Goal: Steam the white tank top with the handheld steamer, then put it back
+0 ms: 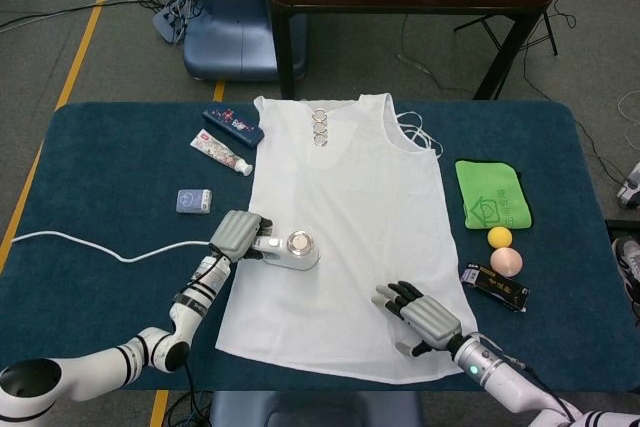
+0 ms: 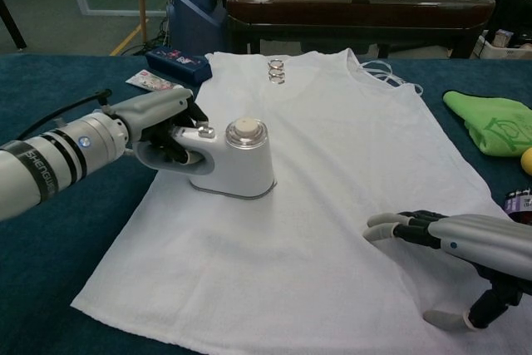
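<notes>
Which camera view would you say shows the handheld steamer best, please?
The chest view: the steamer is close and seen from the side, standing on the white tank top, its handle gripped by the left hand. The head view shows the steamer only small and from above, mostly its round cap.

White tank top (image 1: 345,227): thin matt woven cloth; handheld steamer (image 2: 233,170): smooth glossy white plastic with a clear cap; table (image 1: 110,197): matt, napped dark-blue cloth covering; green towel (image 1: 492,193): soft matt cloth.
</notes>
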